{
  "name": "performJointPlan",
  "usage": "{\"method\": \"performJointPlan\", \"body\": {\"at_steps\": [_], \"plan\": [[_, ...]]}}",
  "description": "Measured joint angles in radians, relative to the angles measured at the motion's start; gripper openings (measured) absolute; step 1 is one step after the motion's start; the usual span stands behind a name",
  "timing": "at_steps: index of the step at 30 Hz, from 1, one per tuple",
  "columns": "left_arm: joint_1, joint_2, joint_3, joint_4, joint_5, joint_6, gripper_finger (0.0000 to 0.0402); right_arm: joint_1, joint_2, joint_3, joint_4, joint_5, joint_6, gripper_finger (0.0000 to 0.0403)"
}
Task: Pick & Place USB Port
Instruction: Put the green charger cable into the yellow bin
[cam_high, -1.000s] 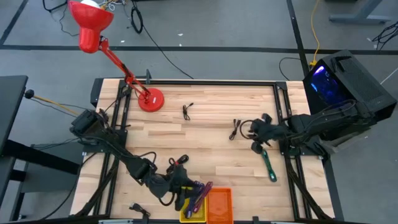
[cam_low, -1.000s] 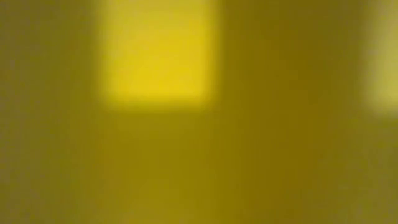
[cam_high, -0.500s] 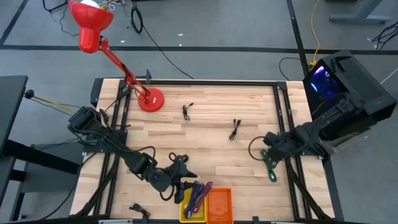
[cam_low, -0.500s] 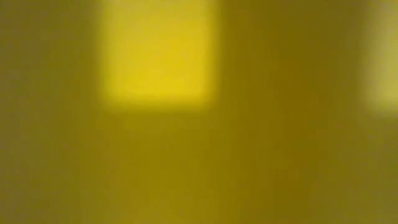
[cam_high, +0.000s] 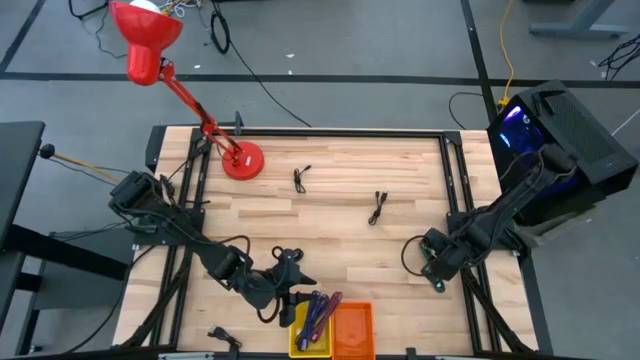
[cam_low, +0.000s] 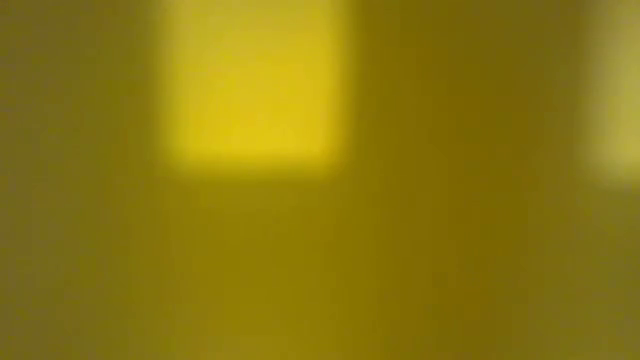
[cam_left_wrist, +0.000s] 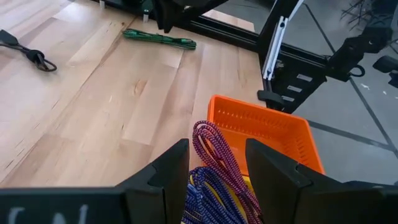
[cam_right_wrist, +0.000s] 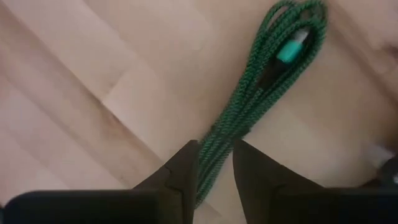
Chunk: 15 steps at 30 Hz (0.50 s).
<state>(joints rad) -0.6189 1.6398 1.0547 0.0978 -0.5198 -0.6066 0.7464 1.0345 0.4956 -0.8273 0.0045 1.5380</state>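
Green USB cable (cam_right_wrist: 249, 106) lies coiled on table (cam_high: 340, 200) nr right edge, w/ right gripper (cam_right_wrist: 214, 168) directly over it, fingers slightly apart astride the bundle. Left gripper (cam_left_wrist: 216, 168) spread above purple cables (cam_left_wrist: 217, 168) in yellow bin, beside orange bin (cam_left_wrist: 267, 124).

High view: even, bright overhead light, sharp throughout; soft short shadows under both arms on the wooden table (cam_high: 330, 200); purple-blue glow from the dark box (cam_high: 560, 125) beside the table. Low view: wholly out of focus, a yellow haze with two brighter patches, nothing legible. Left wrist view: clear, daylight-toned, faint sheen on the wood. Right wrist view: soft, slightly blurred; green cable (cam_right_wrist: 261, 93) readable, edges smeared
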Motion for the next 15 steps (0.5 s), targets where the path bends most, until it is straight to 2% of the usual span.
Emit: {"method": "performJointPlan", "body": {"at_steps": [4,10,15], "plan": [[0.0,0.0,0.0,0.0,0.0,0.001,0.0163,0.0,0.015,-0.049,0.041,-0.024,0.026,0.0102],[0.0,0.0,0.0,-0.004,0.0,0.001,0.0163,0.0,0.033,-0.117,0.219,-0.02,0.038,0.0102],[0.0,0.0,0.0,-0.006,0.0,0.001,0.0163,0.0,0.044,-0.145,0.235,-0.019,0.044,0.0101]]}}
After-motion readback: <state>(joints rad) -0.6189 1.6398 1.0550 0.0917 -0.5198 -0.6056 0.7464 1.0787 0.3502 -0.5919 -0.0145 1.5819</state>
